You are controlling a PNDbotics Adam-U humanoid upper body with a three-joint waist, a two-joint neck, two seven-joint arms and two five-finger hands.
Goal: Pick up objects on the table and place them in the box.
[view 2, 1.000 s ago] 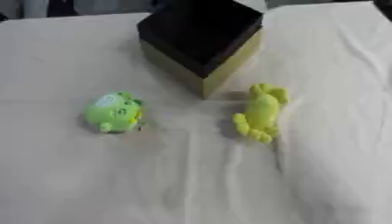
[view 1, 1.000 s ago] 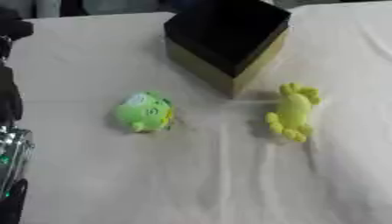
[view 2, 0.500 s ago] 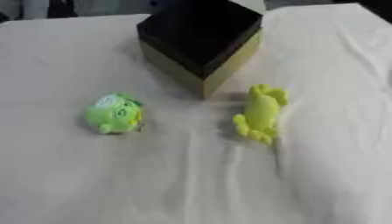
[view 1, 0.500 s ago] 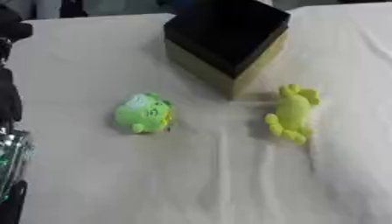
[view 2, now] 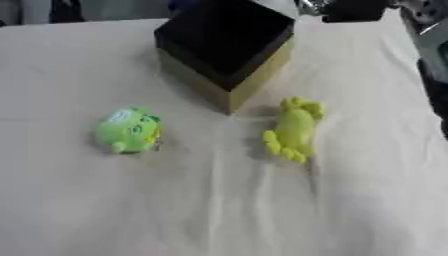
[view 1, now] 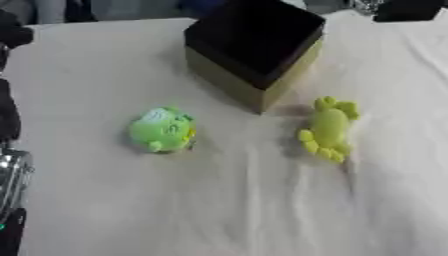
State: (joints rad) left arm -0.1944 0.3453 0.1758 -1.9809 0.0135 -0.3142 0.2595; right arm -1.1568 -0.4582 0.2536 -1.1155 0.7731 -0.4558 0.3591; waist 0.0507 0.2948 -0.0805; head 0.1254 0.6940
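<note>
No readable writing or brand marks on anything. Box (view 1: 255,47) sat at the far centre of the table (view 1: 219,200), open top, black inside, olive-yellow outer walls, turned so one corner pointed toward the near side. Nothing visible inside it, interior just read as dark. Yellow toy (view 1: 327,129) lay just right of that near corner, close to the box but whether touching I couldn't tell; long axis ran near-to-far with a slight lean to the right at the far end, stubby limbs splayed at both ends. Which end was the head I couldn't make out. Green round toy (view 1: 162,130) sat left of the box's near corner, well apart from the yellow one, roughly ball-shaped so no clear long axis; a paler patch on top and a small orange-ish bit on its right side. White cloth covered the table, wrinkled in the near half. Left arm (view 1: 10,165) showed as dark and silver parts along the left edge; its hand was only partly visible, so no grip state to tell. Right hand was visible at the top right.
</note>
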